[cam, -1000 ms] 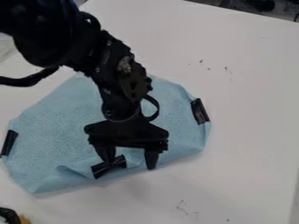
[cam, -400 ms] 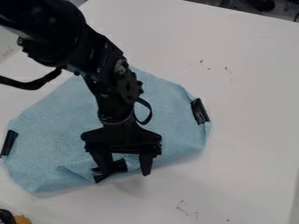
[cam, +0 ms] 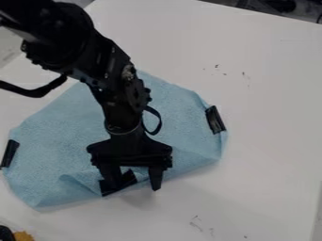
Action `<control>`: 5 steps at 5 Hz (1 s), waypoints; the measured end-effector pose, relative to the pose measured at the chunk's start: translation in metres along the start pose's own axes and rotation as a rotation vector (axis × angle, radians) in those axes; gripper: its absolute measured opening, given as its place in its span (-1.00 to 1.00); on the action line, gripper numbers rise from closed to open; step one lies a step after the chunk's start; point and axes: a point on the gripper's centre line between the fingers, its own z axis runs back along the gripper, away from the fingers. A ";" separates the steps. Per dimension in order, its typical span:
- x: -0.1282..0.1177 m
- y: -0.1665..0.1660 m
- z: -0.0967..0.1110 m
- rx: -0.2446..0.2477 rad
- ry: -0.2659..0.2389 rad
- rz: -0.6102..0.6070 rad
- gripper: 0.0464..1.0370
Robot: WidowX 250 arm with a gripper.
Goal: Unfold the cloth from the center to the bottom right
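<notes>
My gripper (cam: pixel 133 187) hangs over the lower edge of the light blue cloth (cam: pixel 56 136), its two fingers apart. The cloth lies on the white surface with its corners folded in, and a raised crease runs near its lower edge. A black clip or tab (cam: pixel 119 183) on that edge is partly behind the left finger; whether they touch I cannot tell. More black tabs sit at the cloth's right side (cam: pixel 215 119) and left side (cam: pixel 10 153). The arm covers part of the cloth's middle.
The white table (cam: pixel 264 117) stretches to the right of the cloth and below it, with small dark marks on it. At the lower left corner are a black object and an orange-brown piece (cam: pixel 24 236). Dark items stand beyond the table's top right edge.
The gripper has moved slightly left and down toward the cloth's lower edge, staying open. The cloth looks unmoved. At the lower left corner, the black object has shifted left, showing more of the orange-brown piece.
</notes>
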 end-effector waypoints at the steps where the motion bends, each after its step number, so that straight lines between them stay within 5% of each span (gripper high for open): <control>1: 0.000 0.003 -0.002 0.005 0.003 0.026 0.24; 2: 0.001 0.004 -0.002 0.005 0.007 0.031 -0.32; 3: 0.001 0.003 -0.002 0.006 0.010 0.034 -0.63; 4: 0.000 0.003 0.001 0.027 0.021 0.044 -0.85; 5: 0.002 -0.007 0.029 0.077 -0.024 0.040 -0.96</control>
